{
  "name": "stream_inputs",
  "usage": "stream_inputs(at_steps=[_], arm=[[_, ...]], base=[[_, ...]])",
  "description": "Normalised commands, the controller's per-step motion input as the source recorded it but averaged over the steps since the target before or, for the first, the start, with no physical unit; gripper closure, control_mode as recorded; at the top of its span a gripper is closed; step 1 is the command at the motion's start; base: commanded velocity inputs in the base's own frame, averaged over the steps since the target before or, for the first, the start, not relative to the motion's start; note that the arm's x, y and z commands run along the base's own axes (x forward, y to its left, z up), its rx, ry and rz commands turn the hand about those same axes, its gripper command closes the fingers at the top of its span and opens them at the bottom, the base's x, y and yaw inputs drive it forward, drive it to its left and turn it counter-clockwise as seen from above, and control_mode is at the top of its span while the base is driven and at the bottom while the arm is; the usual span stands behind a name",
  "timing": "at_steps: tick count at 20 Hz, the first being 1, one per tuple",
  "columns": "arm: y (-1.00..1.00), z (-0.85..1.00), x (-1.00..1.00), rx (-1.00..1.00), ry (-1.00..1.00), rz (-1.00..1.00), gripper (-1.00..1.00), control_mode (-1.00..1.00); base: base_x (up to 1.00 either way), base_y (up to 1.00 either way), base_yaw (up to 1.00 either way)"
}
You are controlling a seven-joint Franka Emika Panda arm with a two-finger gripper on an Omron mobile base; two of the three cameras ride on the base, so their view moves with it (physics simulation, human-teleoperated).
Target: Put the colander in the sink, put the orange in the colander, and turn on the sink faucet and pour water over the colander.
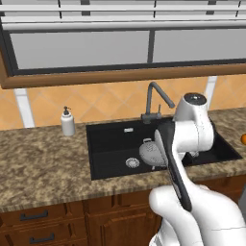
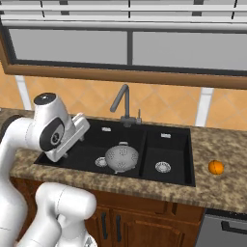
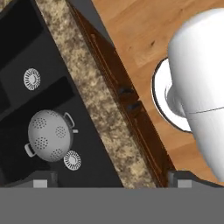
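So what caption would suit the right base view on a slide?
Colander sits in the sink's larger basin; the orange waits on the counter, faucet dry.

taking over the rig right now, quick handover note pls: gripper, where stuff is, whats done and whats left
Gripper: open, empty, up above the sink's front edge.
Round grey perforated metal colander: right way up in the larger left basin of the black double-basin sink, beside the round silver drain.
Small bright orange: on the granite counter right of the sink.
Tall dark grey faucet: no water falling from it.
Done: colander in sink.
Left: orange into colander; turn faucet on over it.
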Motion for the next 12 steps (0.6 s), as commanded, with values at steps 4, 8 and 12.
stream_inputs(at_steps=[4, 8, 12], arm=[[-0.81, 0.55, -0.64, -0.03, 0.17, 0.06, -1.0, -1.0], [-0.91, 0.34, -0.28, -0.07, 0.08, 0.08, -1.0, -1.0], [-0.97, 0.08, -0.01, -0.14, 0.0, 0.13, -1.0, -1.0]], base=[[0.0, 0.0, 0.0], [0.0, 0.0, 0.0], [0.0, 0.0, 0.0]])
